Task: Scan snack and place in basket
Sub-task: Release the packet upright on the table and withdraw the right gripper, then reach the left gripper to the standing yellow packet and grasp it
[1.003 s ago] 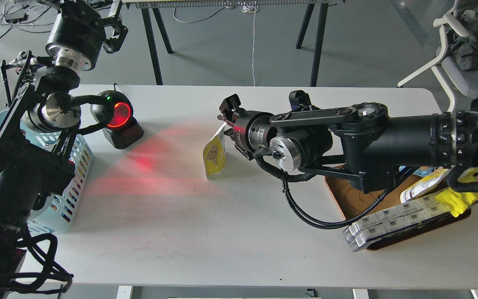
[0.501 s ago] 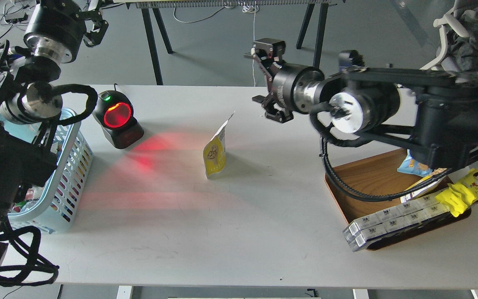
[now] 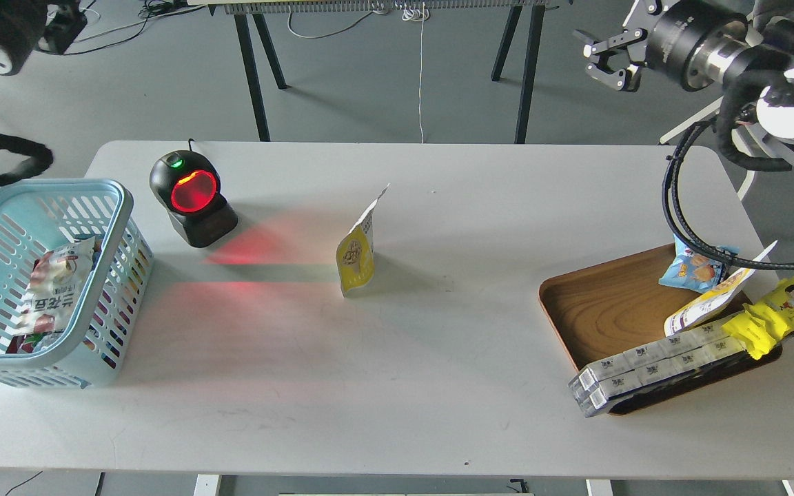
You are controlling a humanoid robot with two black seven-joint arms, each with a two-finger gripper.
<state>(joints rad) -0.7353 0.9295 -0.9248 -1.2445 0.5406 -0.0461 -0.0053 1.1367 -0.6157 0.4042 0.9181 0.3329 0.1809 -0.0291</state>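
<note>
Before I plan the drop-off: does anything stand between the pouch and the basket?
Nothing visible does. The snack stands upright mid-table; bare tabletop lies between it and the basket. The scanner sits behind that line.

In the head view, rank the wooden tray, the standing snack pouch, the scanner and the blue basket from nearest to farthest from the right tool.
Measured from the right tool, raised at upper right:
1. Wooden tray, right side of the table.
2. Snack pouch, standing at table centre.
3. Scanner, back left.
4. Basket, far left edge.
</note>
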